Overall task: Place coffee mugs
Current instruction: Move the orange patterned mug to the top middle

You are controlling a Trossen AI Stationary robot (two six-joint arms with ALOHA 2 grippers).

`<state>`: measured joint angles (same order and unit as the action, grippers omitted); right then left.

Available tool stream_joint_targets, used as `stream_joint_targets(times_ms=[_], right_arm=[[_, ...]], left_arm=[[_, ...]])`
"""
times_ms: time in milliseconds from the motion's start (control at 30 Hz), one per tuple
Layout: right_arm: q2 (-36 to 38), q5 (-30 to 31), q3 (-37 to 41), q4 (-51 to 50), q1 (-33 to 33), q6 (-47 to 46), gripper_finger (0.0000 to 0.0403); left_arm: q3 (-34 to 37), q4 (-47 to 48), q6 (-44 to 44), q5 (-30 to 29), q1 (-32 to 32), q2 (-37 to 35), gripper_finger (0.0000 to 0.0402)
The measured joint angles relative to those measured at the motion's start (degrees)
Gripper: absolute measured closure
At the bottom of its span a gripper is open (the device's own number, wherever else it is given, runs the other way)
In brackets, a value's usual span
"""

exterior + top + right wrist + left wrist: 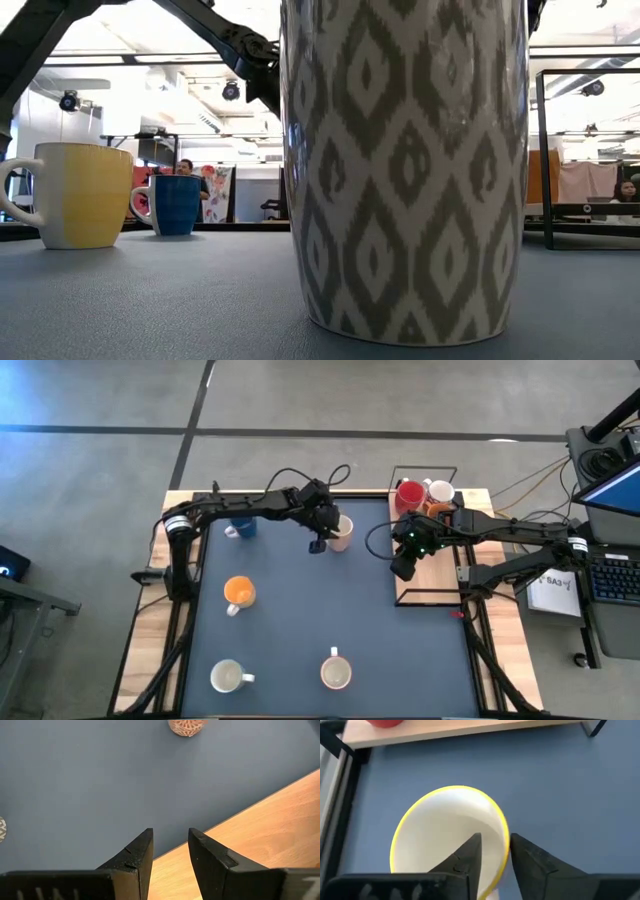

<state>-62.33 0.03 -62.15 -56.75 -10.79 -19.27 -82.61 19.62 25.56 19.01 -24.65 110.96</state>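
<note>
Grey-and-white diamond-patterned ceramic mug (405, 170) fills the low view. Left gripper (495, 855) straddles the yellow-rimmed white mug's (447, 837) wall, fingers slightly parted. Right gripper (170, 852) open, empty.

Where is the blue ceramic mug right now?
In the high view the blue ceramic mug stands near the far left corner of the dark table mat, partly under the left arm, with the orange mug nearest in front of it.

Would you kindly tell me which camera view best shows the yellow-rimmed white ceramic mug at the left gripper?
The left wrist view: the yellow-rimmed white ceramic mug fills it, rim between the left gripper fingers. The high view shows it small; in the low and right wrist views I cannot identify it.
</note>
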Motion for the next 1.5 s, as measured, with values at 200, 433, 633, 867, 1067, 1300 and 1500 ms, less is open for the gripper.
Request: stream_joint_targets(times_ms=[200, 433, 633, 867, 1067, 1300, 1500], right_arm=[[0.00, 0.00, 0.00, 0.00, 0.00, -0.02, 0.0291], [0.00, 0.00, 0.00, 0.00, 0.01, -0.13, 0.0291], [0.00, 0.00, 0.00, 0.02, 0.00, -0.08, 0.0291], [0.00, 0.00, 0.00, 0.02, 0.00, -0.17, 0.0291], [0.00, 0.00, 0.00, 0.03, 0.00, -0.15, 0.0291], [0.00, 0.00, 0.00, 0.04, 0.00, -0.16, 0.0291], [0.00, 0.02, 0.00, 0.03, 0.02, -0.17, 0.0291]], left_arm=[[0.02, 0.11, -3.92, 1.65, 1.78, 0.00, 0.0282], [0.02, -0.17, -11.78, 1.48, 3.83, 0.00, 0.0260], [0.02, -1.97, -16.20, -5.00, 4.55, 0.00, 0.0255], [0.06, -2.05, -18.63, -8.60, 4.72, 0.00, 0.0254], [0.09, -2.00, -20.21, -8.55, 5.21, 0.59, 0.0254], [0.05, -3.09, -21.18, -8.97, 5.40, 4.20, 0.0262], [-2.41, -2.80, -19.03, -10.93, 5.40, 5.92, 0.0316]])
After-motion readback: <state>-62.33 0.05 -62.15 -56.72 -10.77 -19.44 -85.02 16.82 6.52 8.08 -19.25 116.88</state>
